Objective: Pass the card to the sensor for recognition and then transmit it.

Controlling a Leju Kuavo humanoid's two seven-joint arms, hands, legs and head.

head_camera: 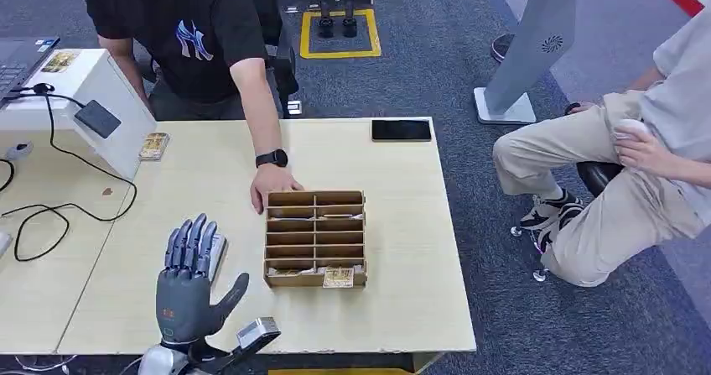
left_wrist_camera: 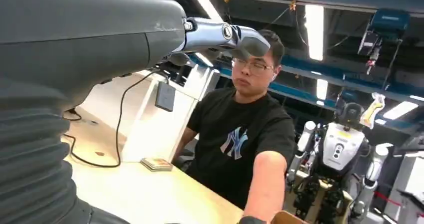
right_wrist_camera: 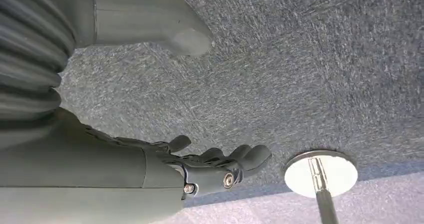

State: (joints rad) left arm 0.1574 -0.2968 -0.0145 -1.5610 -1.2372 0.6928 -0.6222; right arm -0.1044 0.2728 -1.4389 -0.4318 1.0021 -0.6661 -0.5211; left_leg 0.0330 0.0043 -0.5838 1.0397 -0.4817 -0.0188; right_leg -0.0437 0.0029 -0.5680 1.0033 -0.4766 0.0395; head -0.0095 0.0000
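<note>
Cardboard organiser (head_camera: 315,238) holds a card (head_camera: 339,278) just right of my left hand (head_camera: 191,278), fingers spread, holding nothing.

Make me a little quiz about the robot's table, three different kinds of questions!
1. True or false: the robot's left hand holds a card.
2. The person's hand touches which thing? A) the black phone B) the cardboard divider box C) the card stack
3. Fill in: the card stack lies beside the white ____ bearing the dark sensor pad.

Key: 1 false, its fingers are spread over the table with nothing in them; 2 B; 3 stand.
</note>
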